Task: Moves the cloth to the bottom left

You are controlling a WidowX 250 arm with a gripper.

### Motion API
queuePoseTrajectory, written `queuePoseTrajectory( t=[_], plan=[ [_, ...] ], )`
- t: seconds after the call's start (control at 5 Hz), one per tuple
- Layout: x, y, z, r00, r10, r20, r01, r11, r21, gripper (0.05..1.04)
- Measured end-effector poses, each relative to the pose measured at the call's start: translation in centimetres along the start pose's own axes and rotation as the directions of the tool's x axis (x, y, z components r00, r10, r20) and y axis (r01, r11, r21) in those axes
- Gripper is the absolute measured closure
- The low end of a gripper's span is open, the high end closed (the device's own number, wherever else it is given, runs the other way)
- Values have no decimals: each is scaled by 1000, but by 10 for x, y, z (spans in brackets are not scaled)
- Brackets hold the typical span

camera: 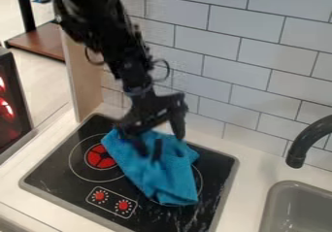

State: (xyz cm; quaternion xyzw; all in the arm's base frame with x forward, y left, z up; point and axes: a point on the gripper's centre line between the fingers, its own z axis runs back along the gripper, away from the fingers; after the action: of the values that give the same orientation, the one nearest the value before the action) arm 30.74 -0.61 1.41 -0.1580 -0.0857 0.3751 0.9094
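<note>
hanging over the blue cloth (167, 174), jaws apart; cloth lies across the cooktop (55, 180)

Black robot arm (123, 51) entering from the upper left, its gripper (150, 147) over the upper part of a crumpled blue cloth (170, 180). The cloth lies on the black stovetop (55, 180), partly covering the right burner ring (200, 177); the red-centred left burner (100, 157) is beside it. Two red knobs (123, 205) lie in front. Right: black faucet (301, 146), grey sink (275, 197). Behind: tiled wall (259, 85).
</note>
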Motion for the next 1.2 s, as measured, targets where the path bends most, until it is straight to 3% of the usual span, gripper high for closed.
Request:
queuePoseTrajectory(
  t=[0.2,0.6,1.0,1.2],
  plan=[
    [-2,8,-27,999,21,-35,-20,1000,22,82],
    [13,1,-43,999,38,13,-39,999,37,82],
    [45,18,-30,982,73,175,-92,991,102,82],
    [64,42,-21,961,168,219,-201,970,139,82]
  ],
)
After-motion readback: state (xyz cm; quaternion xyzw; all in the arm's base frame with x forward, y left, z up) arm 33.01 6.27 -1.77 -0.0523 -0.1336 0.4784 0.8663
